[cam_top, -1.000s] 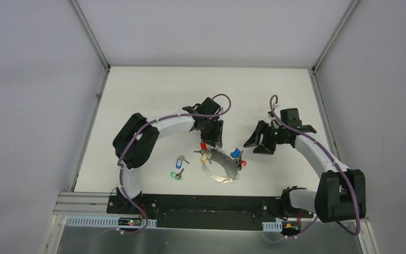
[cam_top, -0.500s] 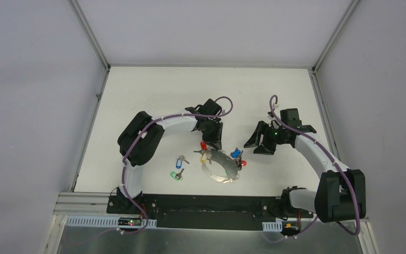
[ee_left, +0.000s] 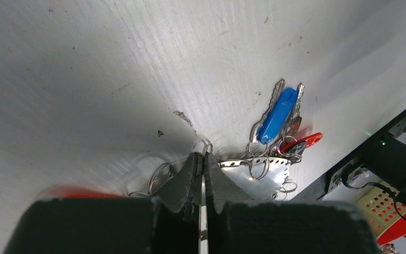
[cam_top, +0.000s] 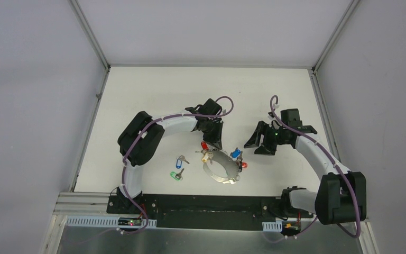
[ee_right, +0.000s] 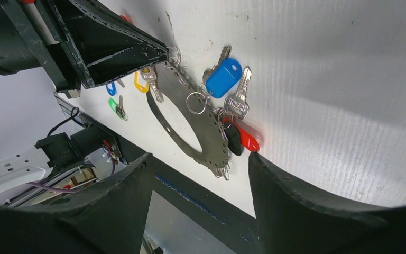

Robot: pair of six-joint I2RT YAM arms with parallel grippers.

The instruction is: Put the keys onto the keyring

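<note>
Robotics lab bench cell. A white tabletop (cam_top: 153, 90) is sitting inside plain grey panels (cam_top: 31, 106) that aluminium frame posts (cam_top: 90, 34) are holding. Two white-and-black robot arms, left arm (cam_top: 158, 129) and right arm (cam_top: 317, 151), are standing bolted to a black base plate (cam_top: 206, 209) at the near edge. Purple cables (cam_top: 224, 100) are looping along both arms. A slotted white cable duct (cam_top: 92, 221) is running along the front rail, and a small circuit board (cam_top: 132, 222) is showing lit indicator lights.
</note>
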